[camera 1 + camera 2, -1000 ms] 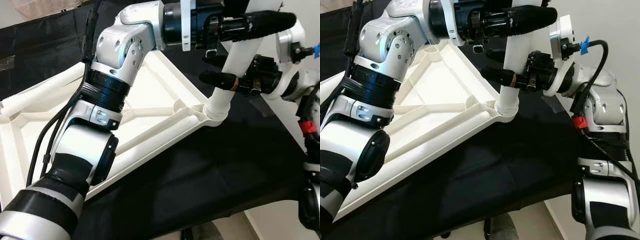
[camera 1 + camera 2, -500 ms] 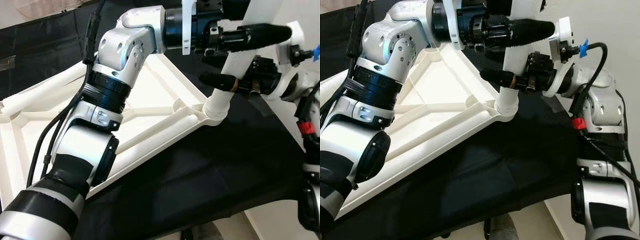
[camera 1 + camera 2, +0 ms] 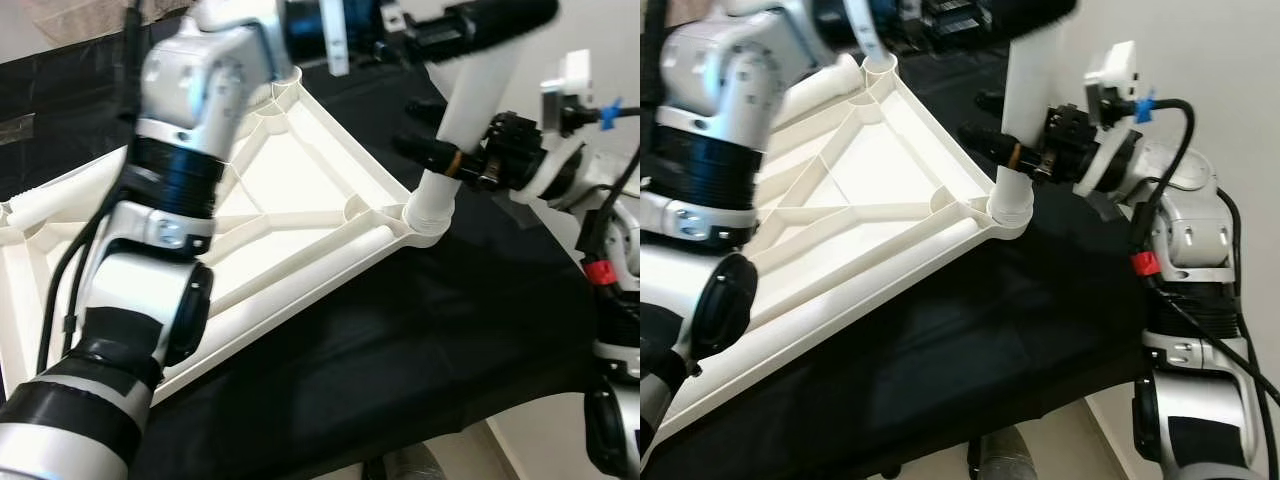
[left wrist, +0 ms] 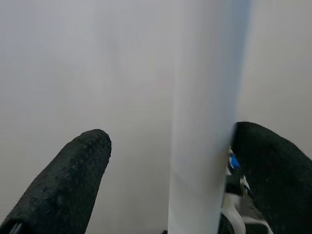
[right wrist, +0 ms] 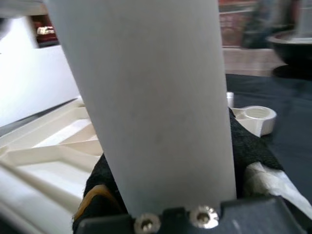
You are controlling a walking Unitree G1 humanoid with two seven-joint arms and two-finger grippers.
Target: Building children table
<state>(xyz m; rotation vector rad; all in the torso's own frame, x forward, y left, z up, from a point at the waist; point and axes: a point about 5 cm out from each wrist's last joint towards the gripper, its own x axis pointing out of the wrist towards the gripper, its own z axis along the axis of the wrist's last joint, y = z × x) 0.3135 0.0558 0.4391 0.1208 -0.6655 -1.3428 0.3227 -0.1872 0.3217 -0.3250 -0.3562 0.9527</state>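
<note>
On a black cloth [image 3: 420,330], in the left eye view, a white ribbed tabletop [image 3: 300,225] lies underside up, and a white table leg [image 3: 462,130] stands slightly tilted in the corner socket [image 3: 425,222] at its three o'clock end. The right gripper [image 3: 432,138] pinches the leg low down, one black finger on each side, just above the socket; the left gripper [image 3: 470,30] reaches across at twelve o'clock and meets the leg near its top, its silver arm [image 3: 170,200] blurred. In the right eye view the same leg [image 3: 1028,110] rises from the corner socket [image 3: 1008,215], with the right arm [image 3: 1180,230] at three o'clock. In the left wrist view the leg [image 4: 204,117] runs between the two fingers [image 4: 63,185], touching one and apart from the other, so the claw is spread. In the right wrist view the leg [image 5: 156,102] sits pressed between the black pads [image 5: 246,148], with another socket [image 5: 256,119] on the cloth behind.
</note>
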